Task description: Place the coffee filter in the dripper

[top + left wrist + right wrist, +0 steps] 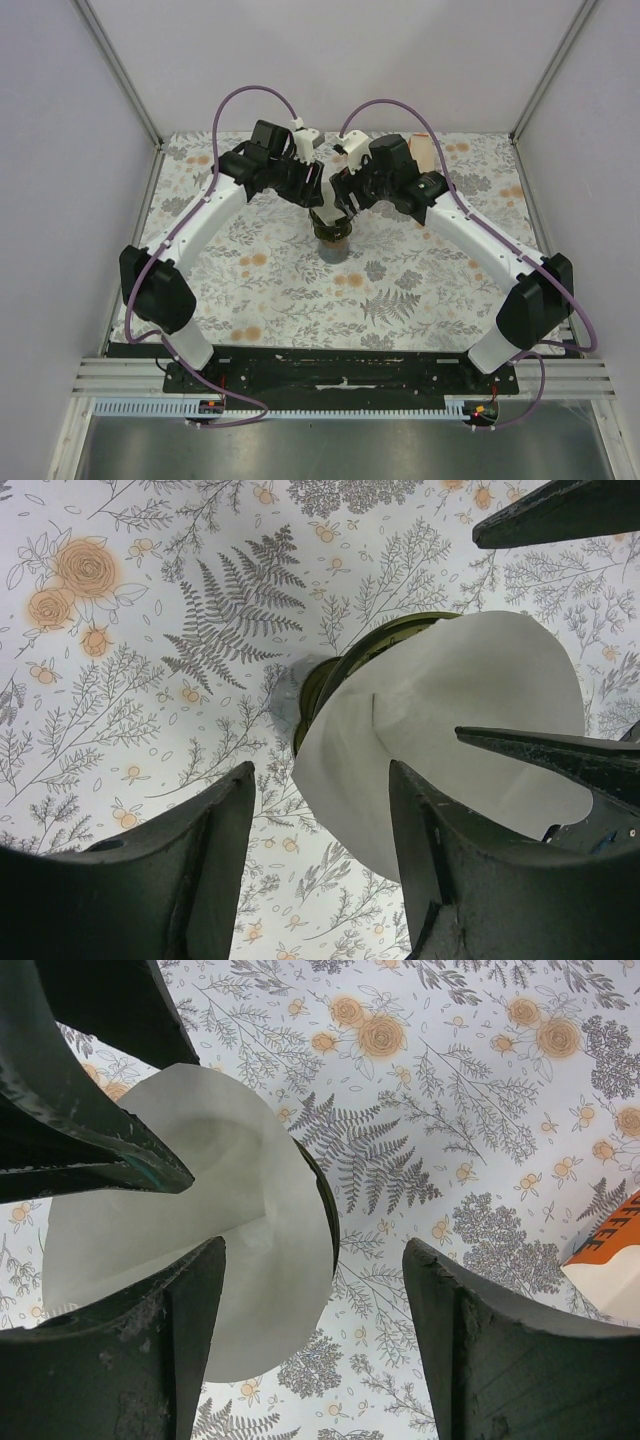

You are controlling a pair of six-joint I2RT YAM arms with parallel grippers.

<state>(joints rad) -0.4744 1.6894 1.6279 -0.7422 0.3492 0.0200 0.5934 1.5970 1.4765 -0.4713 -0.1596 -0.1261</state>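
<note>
Centre of tabletop (420,300): coffee filter (470,680) sits in dripper (372,645), paper rim overhanging the cup's edge. Jaws part open on left claw (320,780) and wide on right claw (312,1250), crowding it from either side; finger contact with paper unclear. Tabletop edges well away.

A table (270,290) covered in a print of grey ferns and orange roses carries a dark olive dripper (322,680) near its middle and a white-and-orange pack (612,1270) by the far edge, right of centre.
</note>
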